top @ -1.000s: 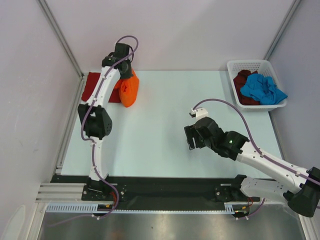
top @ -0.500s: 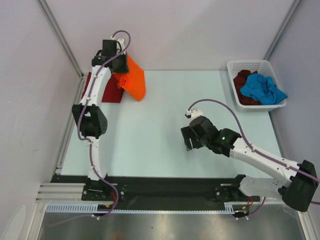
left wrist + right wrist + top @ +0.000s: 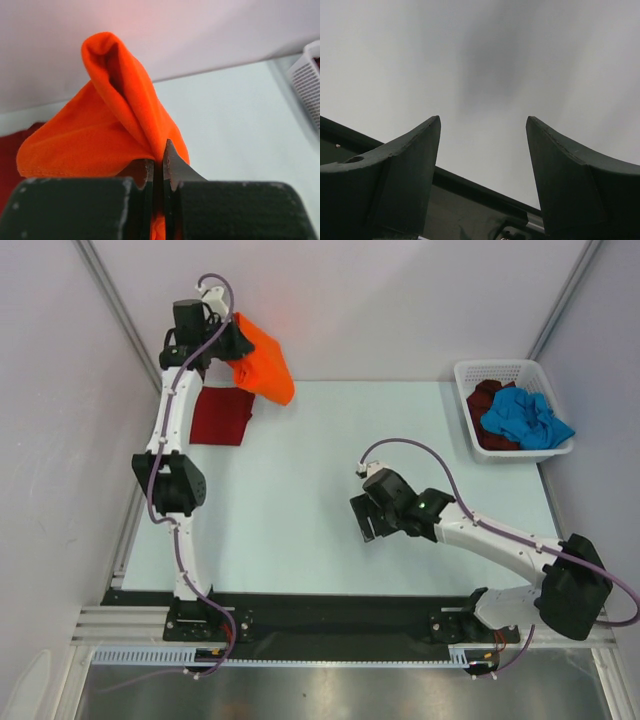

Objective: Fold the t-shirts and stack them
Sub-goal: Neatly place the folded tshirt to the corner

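My left gripper [image 3: 232, 348] is shut on the bright orange t-shirt [image 3: 265, 365] and holds it up in the air at the far left corner; in the left wrist view the cloth [image 3: 115, 125] bulges out above the pinching jaws [image 3: 159, 165]. A dark red t-shirt [image 3: 220, 415] lies folded flat on the table just below it. My right gripper [image 3: 365, 522] is open and empty over the middle of the table, its fingers [image 3: 405, 165] wide apart. A blue t-shirt [image 3: 525, 418] and a dark maroon one [image 3: 490, 400] lie crumpled in the basket.
The white lattice basket [image 3: 470, 372] stands at the far right corner. Grey walls close in on the left and back. A black rail [image 3: 330, 612] runs along the table's near edge by the arm bases.
My left gripper has lifted the orange t-shirt up and back toward the far left corner, uncovering the red shirt. My right arm has shifted slightly left.
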You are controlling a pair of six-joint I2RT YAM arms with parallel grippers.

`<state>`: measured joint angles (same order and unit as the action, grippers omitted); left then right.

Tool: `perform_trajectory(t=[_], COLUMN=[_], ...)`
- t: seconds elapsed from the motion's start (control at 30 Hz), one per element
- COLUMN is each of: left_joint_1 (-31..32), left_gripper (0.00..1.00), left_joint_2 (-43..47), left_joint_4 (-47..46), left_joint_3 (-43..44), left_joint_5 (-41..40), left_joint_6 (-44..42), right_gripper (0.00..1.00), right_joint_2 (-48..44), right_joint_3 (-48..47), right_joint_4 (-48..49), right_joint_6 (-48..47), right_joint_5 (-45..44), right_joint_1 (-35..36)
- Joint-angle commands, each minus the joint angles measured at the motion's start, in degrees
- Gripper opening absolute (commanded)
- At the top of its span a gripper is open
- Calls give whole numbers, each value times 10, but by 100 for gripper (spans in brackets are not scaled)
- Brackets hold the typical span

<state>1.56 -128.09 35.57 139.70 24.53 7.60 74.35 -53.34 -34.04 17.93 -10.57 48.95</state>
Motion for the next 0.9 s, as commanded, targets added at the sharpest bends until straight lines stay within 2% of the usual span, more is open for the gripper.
perform_trajectory(t=[0.0,0.27,0.37,0.43,0.7,0.87], left_joint_1=[-11,-71,-95,-111,-119,-118], left_gripper=[0,0,0,0,0,0], left_joint_2=[22,7,-12,-42,-54,-28], left_joint_4=[-93,-105,-94,-74,-31,-49], left_joint_3=[19,-38,-37,-6,-21,-41], left_joint_5=[61,110,136,159,207,247], left_joint_6=[44,71,66,73,41,44], right_gripper=[74,74,74,73,73,73], right_joint_2=[18,25,28,31,59,60], right_joint_3=[-37,-40,-36,-34,-40,-27], right_joint_4=[18,18,22,27,49,58], right_joint_6=[-9,-10,-4,-4,4,11], right_joint_5=[16,16,22,27,41,43], right_joint_1=[-4,-15,-16,-16,-16,-13])
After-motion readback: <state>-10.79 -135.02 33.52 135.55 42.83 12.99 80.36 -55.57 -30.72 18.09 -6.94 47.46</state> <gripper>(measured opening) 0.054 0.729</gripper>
